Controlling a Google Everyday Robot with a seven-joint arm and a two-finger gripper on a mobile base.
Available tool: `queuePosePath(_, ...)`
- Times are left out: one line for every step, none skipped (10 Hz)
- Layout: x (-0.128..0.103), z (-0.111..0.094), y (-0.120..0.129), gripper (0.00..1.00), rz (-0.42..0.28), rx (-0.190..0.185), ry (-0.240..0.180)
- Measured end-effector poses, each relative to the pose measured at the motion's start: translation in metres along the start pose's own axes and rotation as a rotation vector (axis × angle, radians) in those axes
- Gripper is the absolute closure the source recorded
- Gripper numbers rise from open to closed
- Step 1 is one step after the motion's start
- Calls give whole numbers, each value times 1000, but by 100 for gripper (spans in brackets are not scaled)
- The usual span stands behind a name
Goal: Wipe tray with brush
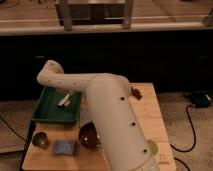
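The dark-green tray (49, 109) lies at the back left of the wooden table (150, 112). My white arm (112, 110) rises from the front right, bends at an elbow (50, 74) above the tray's far edge, and comes down over the tray. My gripper (65, 97) hangs over the middle of the tray. A small whitish brush (62, 102) with a darker end shows right at the gripper's tip, low over the tray floor. I cannot tell whether the gripper holds it.
A dark red bowl (90, 135), a blue-grey square cloth (65, 147) and an olive round object (41, 140) sit in front of the tray. A small reddish thing (135, 92) lies at the table's back right. Cables (192, 125) run on the floor at right.
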Motion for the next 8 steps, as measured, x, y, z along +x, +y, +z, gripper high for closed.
queuePosePath(-8, -3, -18, 98, -23, 14, -5)
queuePosePath(-15, -5, -29, 98, -44, 23, -9)
queuePosePath(-33, -11, -42, 98, -89, 42, -22)
queuePosePath(-47, -14, -44, 98, -122, 51, -33)
queuePosePath(-58, -17, -42, 98, -145, 59, -42)
queuePosePath(-70, -21, -37, 98, -167, 66, -54)
queuePosePath(-78, -23, -20, 98, -173, 66, -66)
queuePosePath(-76, -23, -11, 98, -168, 62, -68)
